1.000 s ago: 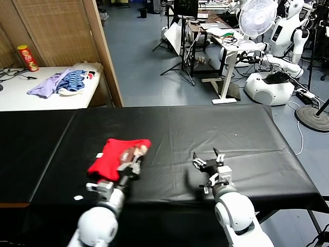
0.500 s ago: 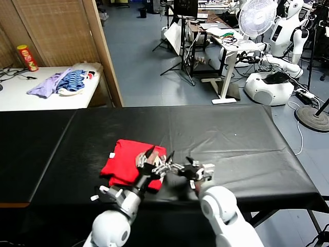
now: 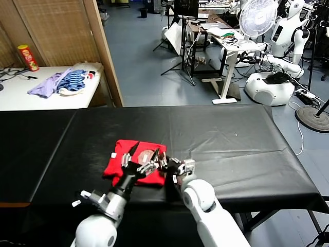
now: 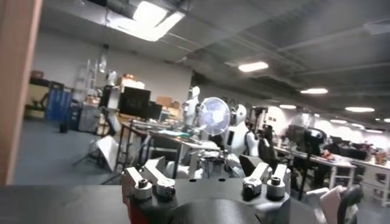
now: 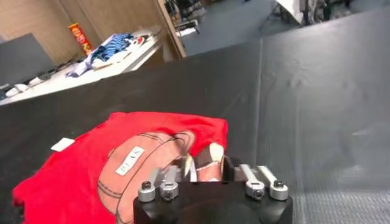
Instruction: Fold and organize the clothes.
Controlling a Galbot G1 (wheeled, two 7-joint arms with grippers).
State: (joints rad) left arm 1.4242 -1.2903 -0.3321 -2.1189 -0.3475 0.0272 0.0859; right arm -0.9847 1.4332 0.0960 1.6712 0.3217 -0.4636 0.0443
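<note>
The clothes, a red T-shirt [image 3: 128, 167], lie folded in a rough square on the black table [image 3: 231, 149], their printed graphic [image 5: 137, 164] facing up and a white tag [image 3: 113, 154] at the far left corner. My left gripper [image 3: 141, 157] hovers open over the shirt's right half; in the left wrist view its gripper [image 4: 204, 169] points out at the room with nothing between its fingers. My right gripper [image 3: 168, 164] is at the shirt's right edge, still partly open and closing on the red T-shirt [image 5: 164, 131].
A white side table [image 3: 31, 100] at the back left holds lilac and blue-striped garments [image 3: 59, 82] and a red can [image 3: 26, 56]. A wooden partition [image 3: 105, 56] stands beside it. Beyond the table are a fan [image 3: 257, 18] and other robots [image 3: 280, 46].
The left gripper let go of the shirt, opened and stays over it. The right gripper swung left to the shirt's right edge and is closing on the cloth.
</note>
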